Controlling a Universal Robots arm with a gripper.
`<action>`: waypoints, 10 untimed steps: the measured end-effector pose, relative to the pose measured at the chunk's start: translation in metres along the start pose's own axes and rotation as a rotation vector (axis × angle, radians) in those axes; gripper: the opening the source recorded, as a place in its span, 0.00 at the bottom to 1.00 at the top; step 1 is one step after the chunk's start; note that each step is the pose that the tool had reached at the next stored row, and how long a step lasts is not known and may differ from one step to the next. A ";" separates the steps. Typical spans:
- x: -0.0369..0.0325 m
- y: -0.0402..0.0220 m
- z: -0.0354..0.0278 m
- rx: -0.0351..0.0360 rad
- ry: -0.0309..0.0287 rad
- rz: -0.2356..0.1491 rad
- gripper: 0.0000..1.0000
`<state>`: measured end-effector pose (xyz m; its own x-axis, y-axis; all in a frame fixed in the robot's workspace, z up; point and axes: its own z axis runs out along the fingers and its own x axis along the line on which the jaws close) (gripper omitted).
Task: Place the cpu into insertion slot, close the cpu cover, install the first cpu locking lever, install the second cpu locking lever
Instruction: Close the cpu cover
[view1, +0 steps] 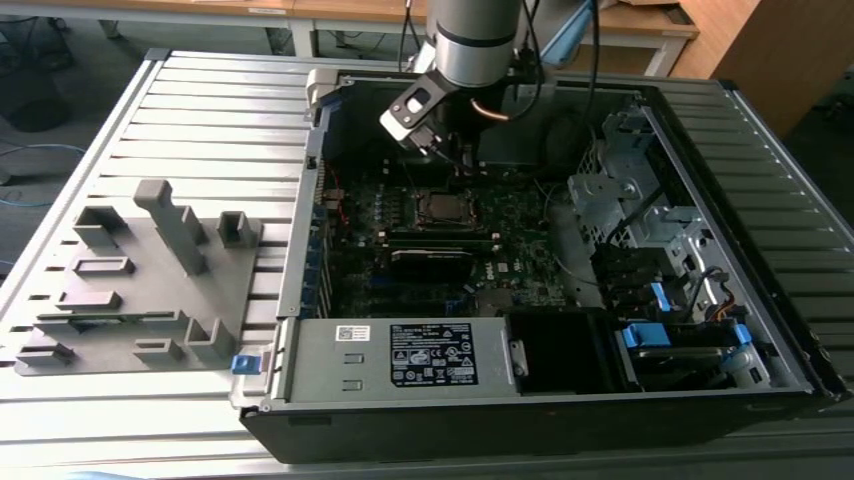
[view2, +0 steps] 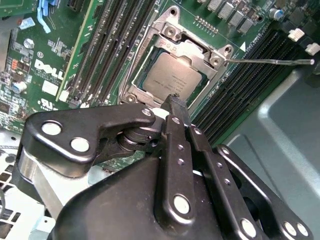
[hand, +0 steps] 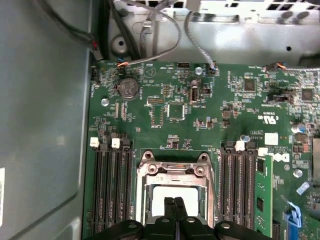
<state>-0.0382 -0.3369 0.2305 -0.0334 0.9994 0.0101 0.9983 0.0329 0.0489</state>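
Note:
The cpu (view2: 171, 76), a dull silver square, lies in the insertion slot (view2: 131, 89) on the green motherboard. The silver cpu cover (view2: 196, 49) lies flat around it as a frame. A thin silver locking lever (view2: 270, 61) sticks out sideways over the black memory slots. My gripper (view2: 176, 100) is shut with nothing between its black fingers, its tips just above the cpu's near edge. In the first wrist view the gripper (hand: 174, 201) hangs over the bright cpu (hand: 155, 197) inside the cpu cover (hand: 172, 171). In the exterior view the gripper (view1: 451, 162) hovers just behind the insertion slot (view1: 445, 207).
The open computer case (view1: 310, 200) lies on a slatted metal table. A grey power supply box (view1: 350, 358) sits at its near side, drive cages (view1: 627, 200) at the exterior view's right. A grey fixture block (view1: 134, 280) stands at the left. Cables (hand: 165, 30) run behind the board.

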 end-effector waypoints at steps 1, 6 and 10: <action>0.0000 0.0000 0.0001 0.0002 0.0007 -0.015 0.11; 0.0000 0.0000 0.0005 0.0011 0.0051 -0.105 0.11; 0.0000 0.0000 0.0008 0.0018 0.0086 -0.176 0.11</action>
<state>-0.0382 -0.3369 0.2297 -0.2085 0.9780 0.0100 0.9770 0.2078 0.0488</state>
